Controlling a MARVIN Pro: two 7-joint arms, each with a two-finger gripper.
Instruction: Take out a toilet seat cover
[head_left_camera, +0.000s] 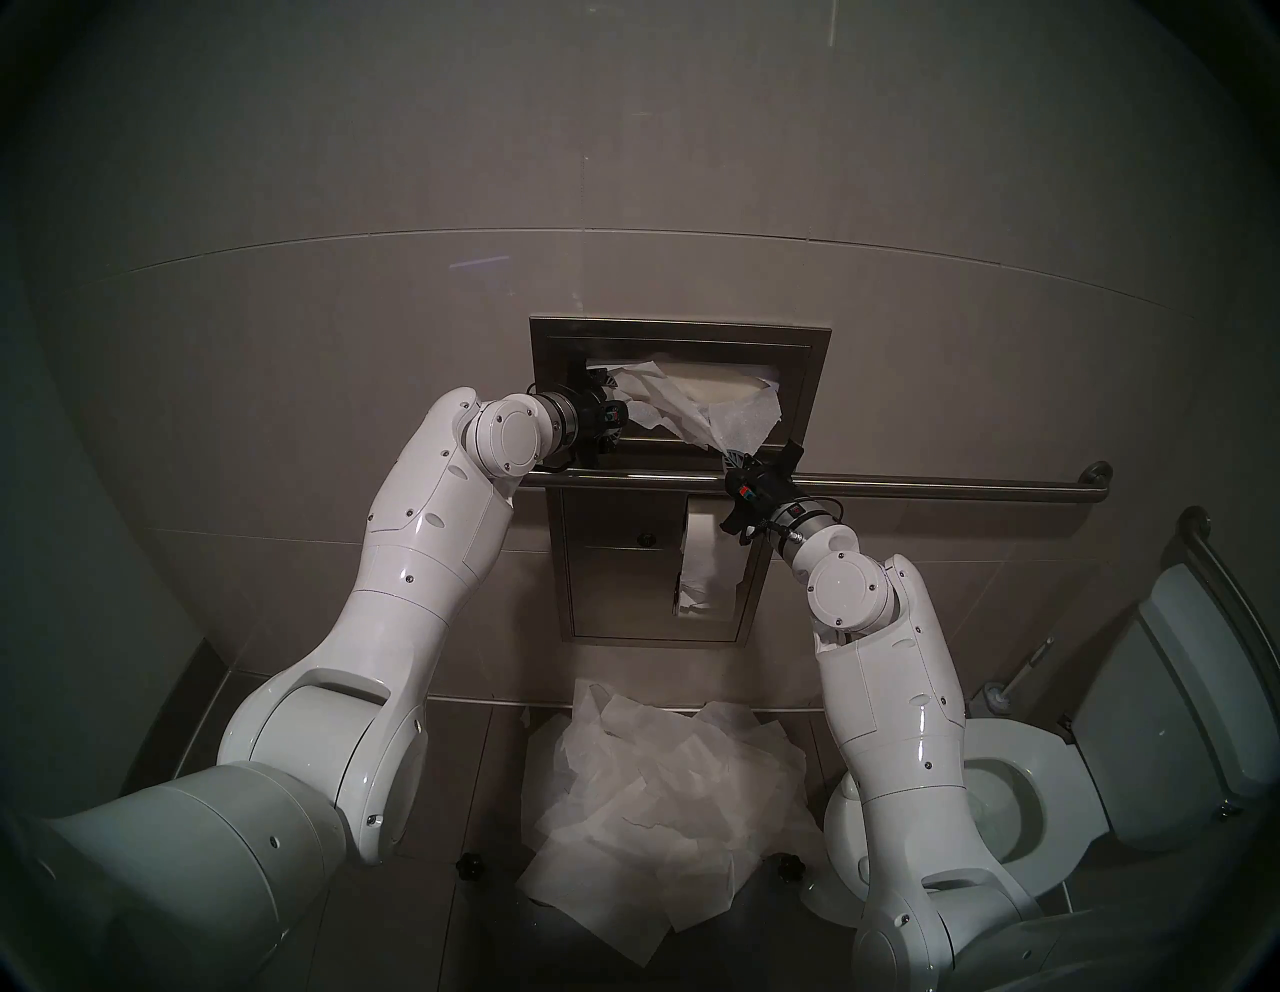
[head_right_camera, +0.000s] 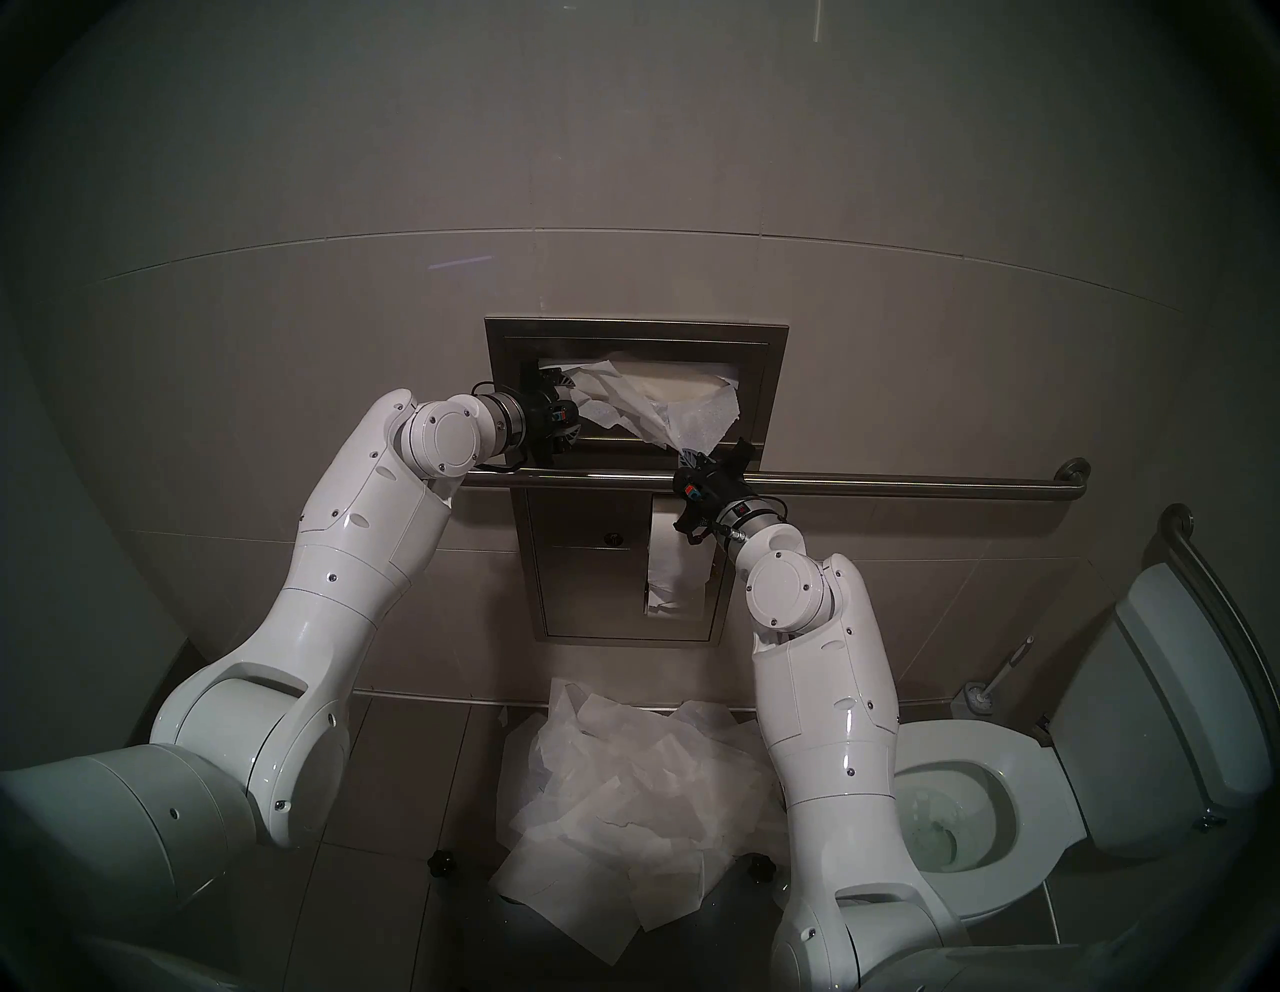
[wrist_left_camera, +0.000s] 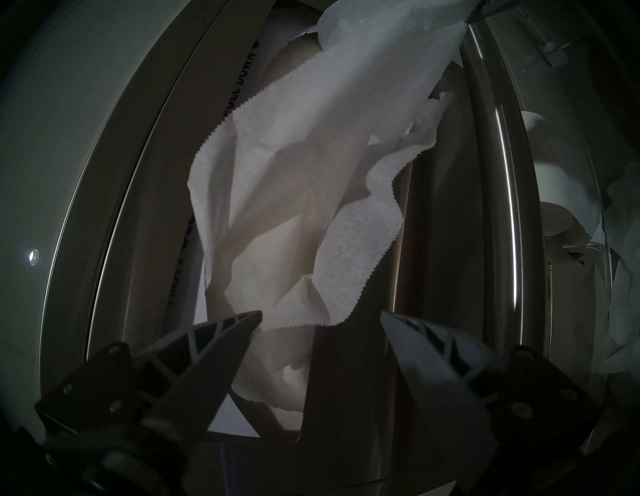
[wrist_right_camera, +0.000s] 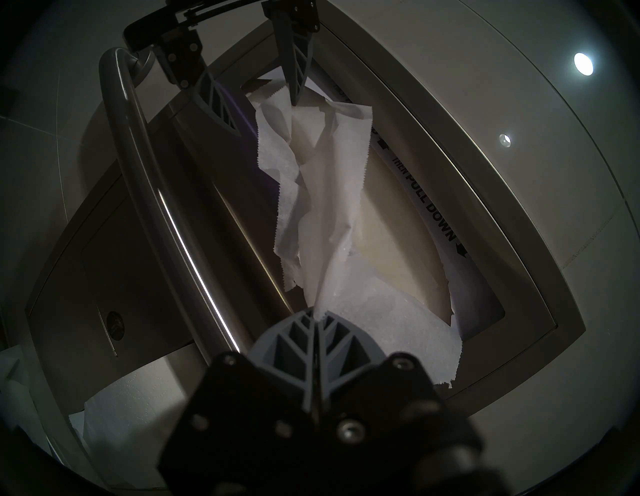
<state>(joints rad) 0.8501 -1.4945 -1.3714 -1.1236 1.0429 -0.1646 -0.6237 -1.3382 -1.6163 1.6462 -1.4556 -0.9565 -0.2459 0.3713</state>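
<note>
A crumpled white toilet seat cover (head_left_camera: 665, 409) (head_right_camera: 623, 409) hangs half out of the steel wall dispenser (head_left_camera: 665, 329). My right gripper (head_left_camera: 727, 457) (wrist_right_camera: 317, 313) is shut on its lower right corner, just above the grab bar, and the sheet stretches taut up from the closed tips. At the dispenser's left end my left gripper (head_left_camera: 613, 409) (wrist_left_camera: 320, 318) is open, fingers wide apart. The cover's (wrist_left_camera: 294, 173) loose lower edge hangs between them without being pinched. In the right wrist view the cover (wrist_right_camera: 329, 207) runs up toward the spread left fingers (wrist_right_camera: 294, 86).
A steel grab bar (head_left_camera: 900, 485) crosses the wall just below the dispenser opening. Under it a toilet paper roll (head_left_camera: 703, 554) hangs in a lower steel panel. Several loose sheets (head_left_camera: 665, 817) lie piled on the floor. A toilet (head_left_camera: 1025, 790) and brush (head_left_camera: 990, 706) stand at right.
</note>
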